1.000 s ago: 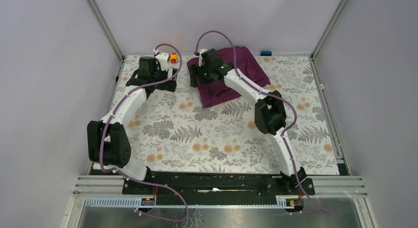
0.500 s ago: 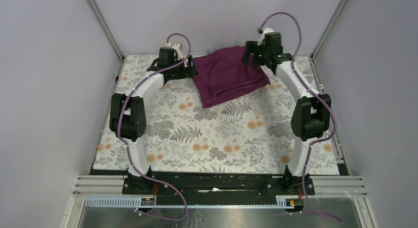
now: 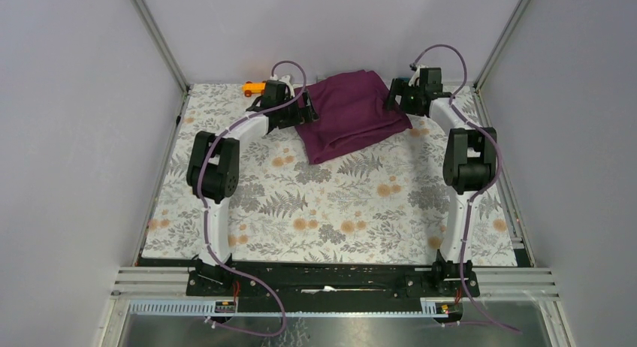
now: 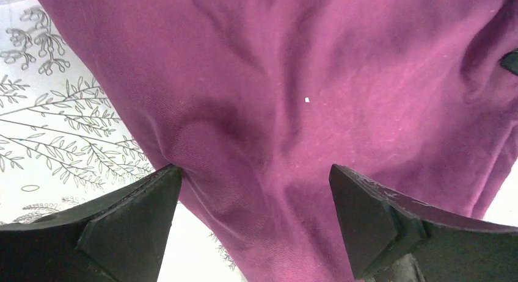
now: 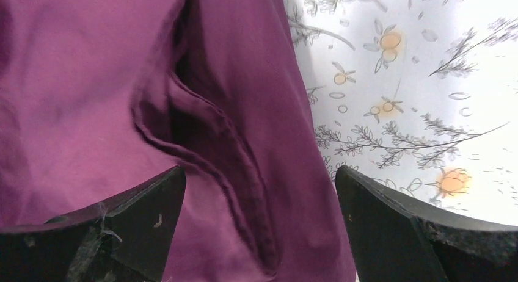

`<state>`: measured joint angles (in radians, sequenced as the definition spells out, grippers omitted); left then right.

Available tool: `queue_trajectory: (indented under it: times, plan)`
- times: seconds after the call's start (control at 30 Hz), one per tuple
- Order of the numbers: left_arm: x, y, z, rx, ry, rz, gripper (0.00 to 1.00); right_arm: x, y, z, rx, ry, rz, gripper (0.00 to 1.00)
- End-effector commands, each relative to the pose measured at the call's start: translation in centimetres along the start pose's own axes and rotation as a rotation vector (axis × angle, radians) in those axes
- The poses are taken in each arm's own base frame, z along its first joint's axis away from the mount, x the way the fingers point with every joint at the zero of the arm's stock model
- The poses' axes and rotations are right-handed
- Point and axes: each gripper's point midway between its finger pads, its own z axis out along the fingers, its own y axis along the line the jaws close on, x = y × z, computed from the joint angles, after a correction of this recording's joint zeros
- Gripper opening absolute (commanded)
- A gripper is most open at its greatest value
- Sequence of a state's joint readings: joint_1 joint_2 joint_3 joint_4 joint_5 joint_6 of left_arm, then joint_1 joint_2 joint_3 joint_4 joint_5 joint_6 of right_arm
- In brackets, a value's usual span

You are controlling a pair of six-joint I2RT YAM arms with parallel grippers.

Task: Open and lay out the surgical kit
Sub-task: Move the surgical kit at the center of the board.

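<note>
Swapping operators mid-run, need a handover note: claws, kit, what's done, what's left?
Claws: left claw open at the left edge of the purple cloth wrap; right claw open over its right edge. Neither grips anything.
Kit: wrap lies folded shut at the far middle of the table; contents hidden.
Done: arms positioned only.
Left: pinch edges, unfold, lay out contents. Ignore the orange toy car.

The left arm (image 3: 214,167) and right arm (image 3: 469,163) extend to the far side, with the left gripper (image 4: 255,172) and right gripper (image 5: 259,172) facing inward, jaws spread wide.
</note>
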<state>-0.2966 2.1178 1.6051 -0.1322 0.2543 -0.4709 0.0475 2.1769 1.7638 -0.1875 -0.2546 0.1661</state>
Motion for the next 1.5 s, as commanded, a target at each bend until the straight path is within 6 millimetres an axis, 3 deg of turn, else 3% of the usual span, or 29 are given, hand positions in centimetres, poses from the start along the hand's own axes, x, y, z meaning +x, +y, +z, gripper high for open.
queue_trajectory:
  times: [0.0,0.2,0.4,0.6,0.83,0.97,1.23,1.47]
  plan:
    - [-1.6,-1.4,0.8,0.049,-0.042,-0.010,0.99,0.3,0.9,1.6,-0.131,0.017,0.036,0.99]
    - [0.3,-1.1,1.1,0.071,0.010,-0.007,0.96,3.3,2.6,1.6,-0.259,0.095,0.092,0.96]
    - [2.7,0.1,-0.2,0.060,0.068,0.065,0.79,5.8,4.6,-2.1,-0.345,0.094,0.133,0.93]
    - [2.5,1.5,-2.3,0.021,0.072,0.139,0.75,7.9,6.1,-5.4,-0.403,0.081,0.161,0.92]
    - [1.7,2.4,-2.7,0.021,0.067,0.126,0.75,7.3,6.3,-5.6,-0.394,0.076,0.166,0.92]
    - [1.9,2.9,-2.6,0.025,0.085,0.110,0.75,8.2,6.9,-5.9,-0.408,0.087,0.172,0.91]
    - [3.8,1.8,-2.7,0.129,0.146,0.107,0.71,9.8,8.1,-7.4,-0.435,0.071,0.155,0.90]
    - [5.8,0.8,-4.2,0.206,0.179,0.119,0.65,10.6,9.9,-9.1,-0.444,0.031,0.085,0.89]
